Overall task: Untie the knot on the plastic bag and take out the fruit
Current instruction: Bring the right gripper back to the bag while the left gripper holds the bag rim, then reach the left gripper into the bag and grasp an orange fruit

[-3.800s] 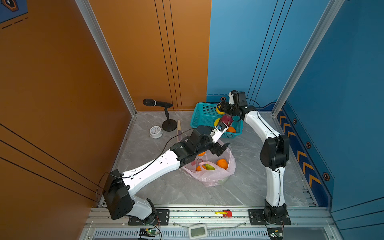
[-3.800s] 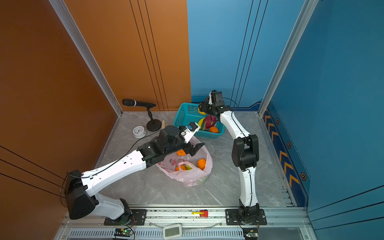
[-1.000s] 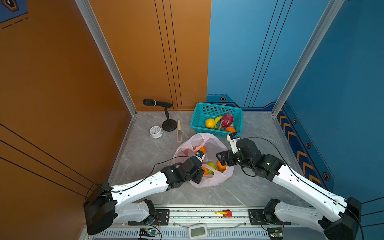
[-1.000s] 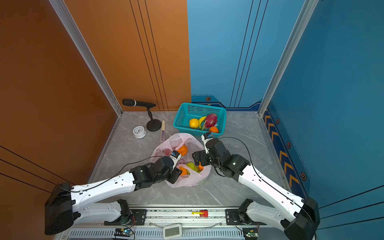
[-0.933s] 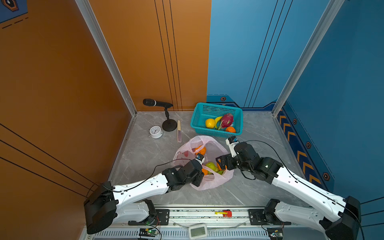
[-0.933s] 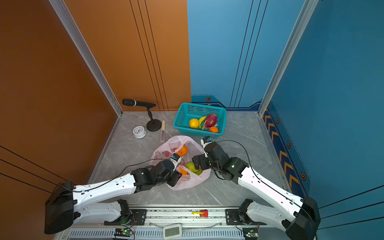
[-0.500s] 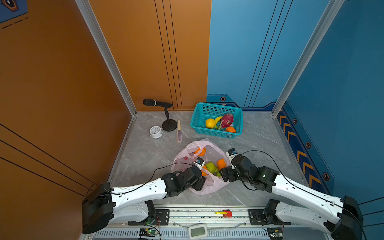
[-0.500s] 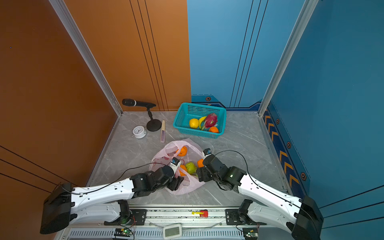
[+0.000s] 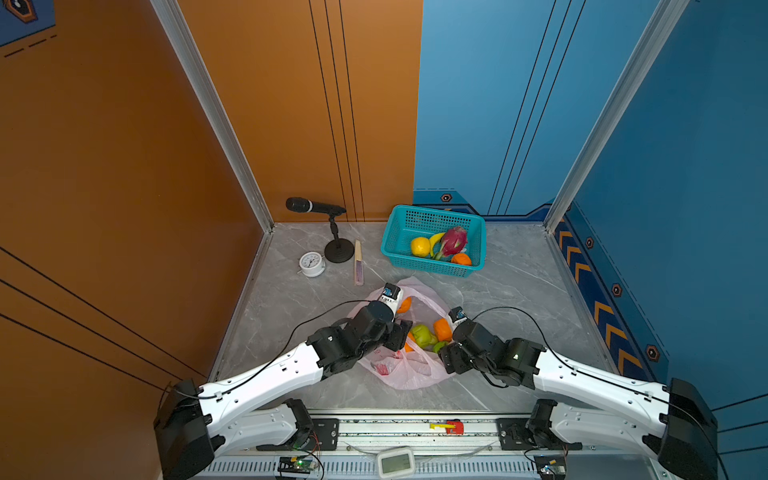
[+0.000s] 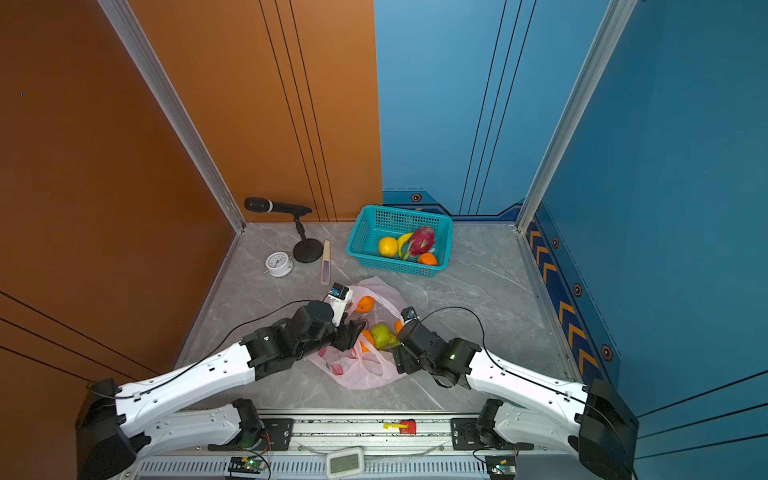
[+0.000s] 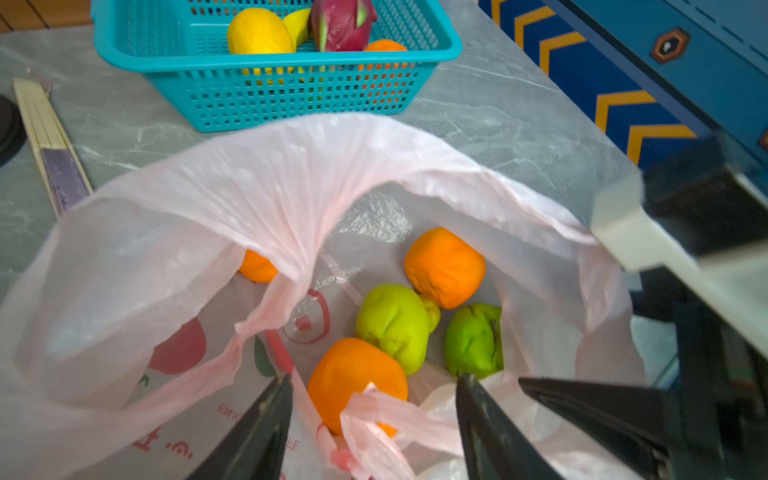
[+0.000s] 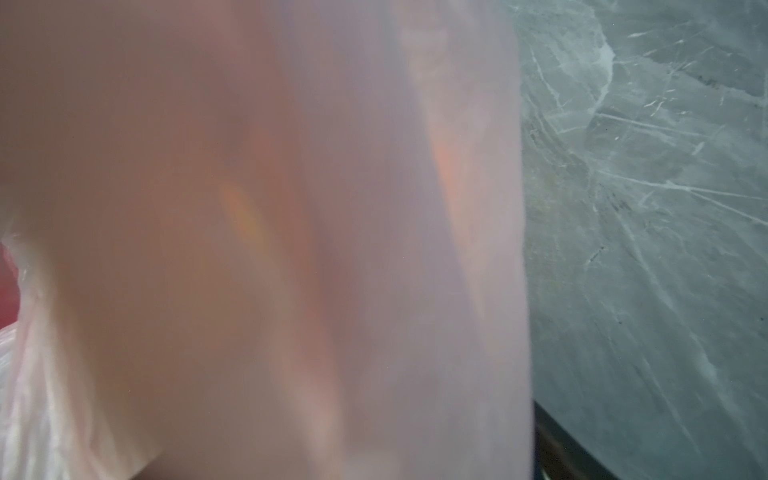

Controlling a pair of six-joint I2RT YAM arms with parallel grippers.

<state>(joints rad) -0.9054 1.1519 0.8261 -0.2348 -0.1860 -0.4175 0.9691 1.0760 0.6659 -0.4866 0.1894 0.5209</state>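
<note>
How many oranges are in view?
4 oranges: one in the basket; three in the bag: beside the pear, by the left gripper, half under a fold. Others may be hidden.

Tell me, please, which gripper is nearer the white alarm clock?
Left. The left gripper is over the plastic bag's side facing the alarm clock; the right gripper is at the bag's opposite edge, farther away.

Left arm (image 9: pixel 257 380) and right arm (image 9: pixel 594 384): white moulded link shells with small dark screw holes, bulky black joint housings (image 9: pixel 353 336), black base blocks (image 9: pixel 183 432); one green light (image 9: pixel 516 356) glows by the left arm's base. A thin black cable (image 9: pixel 498 308) loops free along each arm up to a small white wrist camera (image 9: pixel 390 293) with a blue patch. Left gripper (image 11: pixel 374 376): matte black fingers (image 11: pixel 257 432) tapering to points.
</note>
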